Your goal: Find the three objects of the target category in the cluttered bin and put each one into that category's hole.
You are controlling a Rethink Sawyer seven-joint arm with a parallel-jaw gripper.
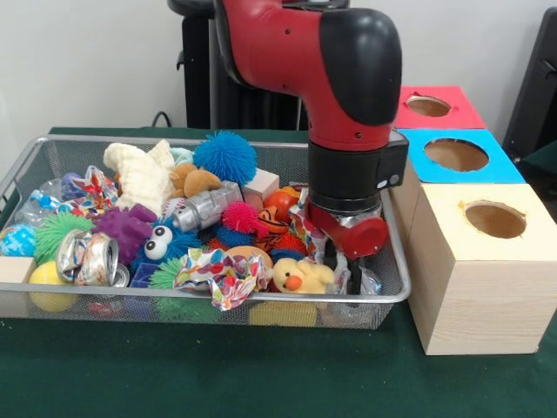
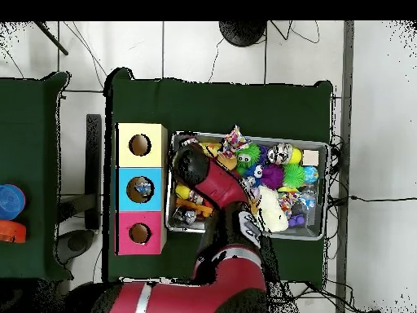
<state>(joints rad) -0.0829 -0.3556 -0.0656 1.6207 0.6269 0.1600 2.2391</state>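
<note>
One see-through bottle (image 1: pixel 36 205) lies against the bin's (image 1: pixel 261 298) end wall furthest from the boxes, half under a patterned paper wad (image 1: pixel 91 187); I can only pick out that one for certain. The wire bin sits mid-bench on the green bench (image 1: pixel 218 374), heaped with toys — a blue spiky ball (image 1: pixel 224 157), a yellow duck (image 1: pixel 300 277), crushed cans (image 1: pixel 87 259). The pincer (image 1: pixel 344 261) is sunk into the clutter at the bin's end beside the boxes; it is parted, but whether it is gripping anything, I cannot tell. Beside that end stand three boxes with holes — cream (image 1: pixel 479 261), blue (image 1: pixel 457 155), red (image 1: pixel 431 106).
</note>
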